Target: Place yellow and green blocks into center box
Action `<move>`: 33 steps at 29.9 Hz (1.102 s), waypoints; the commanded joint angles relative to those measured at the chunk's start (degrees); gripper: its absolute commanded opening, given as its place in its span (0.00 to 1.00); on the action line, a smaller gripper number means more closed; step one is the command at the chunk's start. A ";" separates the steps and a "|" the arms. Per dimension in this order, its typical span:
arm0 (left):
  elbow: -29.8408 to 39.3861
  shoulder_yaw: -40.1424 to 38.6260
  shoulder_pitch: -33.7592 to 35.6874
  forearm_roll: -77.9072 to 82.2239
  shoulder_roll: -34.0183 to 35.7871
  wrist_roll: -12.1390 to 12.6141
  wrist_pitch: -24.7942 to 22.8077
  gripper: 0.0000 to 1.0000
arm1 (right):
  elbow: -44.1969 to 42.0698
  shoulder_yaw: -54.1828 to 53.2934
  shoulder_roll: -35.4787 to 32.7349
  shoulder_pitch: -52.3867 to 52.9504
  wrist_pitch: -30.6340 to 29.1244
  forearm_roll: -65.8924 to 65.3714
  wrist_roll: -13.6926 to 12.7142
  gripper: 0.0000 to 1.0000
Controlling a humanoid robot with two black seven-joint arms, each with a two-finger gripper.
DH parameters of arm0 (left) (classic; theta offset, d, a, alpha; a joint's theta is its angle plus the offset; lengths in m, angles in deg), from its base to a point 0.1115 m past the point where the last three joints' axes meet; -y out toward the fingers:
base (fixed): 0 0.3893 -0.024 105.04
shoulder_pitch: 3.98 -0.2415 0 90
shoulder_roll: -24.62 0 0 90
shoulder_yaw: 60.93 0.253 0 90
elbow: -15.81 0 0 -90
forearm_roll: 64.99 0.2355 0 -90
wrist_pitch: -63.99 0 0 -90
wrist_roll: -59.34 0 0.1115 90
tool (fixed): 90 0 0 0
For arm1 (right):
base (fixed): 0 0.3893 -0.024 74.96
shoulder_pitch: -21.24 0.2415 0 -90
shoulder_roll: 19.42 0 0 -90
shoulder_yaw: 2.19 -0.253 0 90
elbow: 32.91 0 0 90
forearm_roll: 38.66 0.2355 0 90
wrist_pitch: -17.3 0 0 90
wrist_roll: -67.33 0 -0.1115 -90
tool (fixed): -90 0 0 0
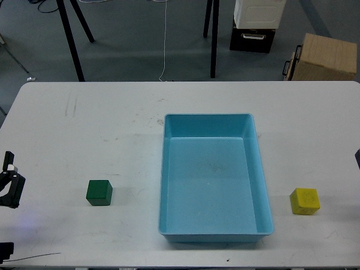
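A green block (99,192) sits on the white table, left of the blue box (166,185). A yellow block (305,201) sits on the table, right of the box. The box stands in the middle of the table with nothing in it. My left gripper (8,181) shows only partly at the left edge, well to the left of the green block and holding nothing I can see. Its fingers are too cut off to tell apart. My right gripper (358,158) is just a dark sliver at the right edge, above and right of the yellow block.
The white table (101,124) has faint scuff marks. Beyond its far edge are black stand legs (71,39), a black and white case (253,28) and a wooden cabinet (326,56) on the floor.
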 commanded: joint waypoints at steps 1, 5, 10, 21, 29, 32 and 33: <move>-0.01 0.02 0.36 0.00 0.00 -0.26 0.00 1.00 | -0.05 1.41 -6.11 3.02 4.73 -7.60 -0.05 1.00; -0.09 0.10 0.45 0.00 0.00 -0.09 0.00 1.00 | -0.14 5.70 -14.28 8.37 10.18 -14.81 -1.10 1.00; -0.09 0.10 0.97 0.00 0.00 -0.26 0.00 1.00 | -0.32 13.70 -25.09 16.72 12.82 -22.11 -6.02 1.00; -0.62 4.50 1.85 0.09 0.00 -0.35 0.00 1.00 | -2.16 47.43 -39.00 49.93 16.43 -43.38 -12.79 1.00; -0.80 4.41 1.94 0.00 0.00 -0.35 0.00 1.00 | -2.16 78.29 -40.06 79.03 13.80 -57.61 -21.58 1.00; -1.15 4.50 1.94 0.00 0.00 -0.44 0.00 1.00 | -2.42 85.33 -40.06 85.89 9.06 -59.91 -22.98 1.00; -1.24 4.50 1.94 0.00 0.00 -0.44 0.00 1.00 | -2.86 86.83 -40.14 87.47 7.05 -60.00 -23.86 1.00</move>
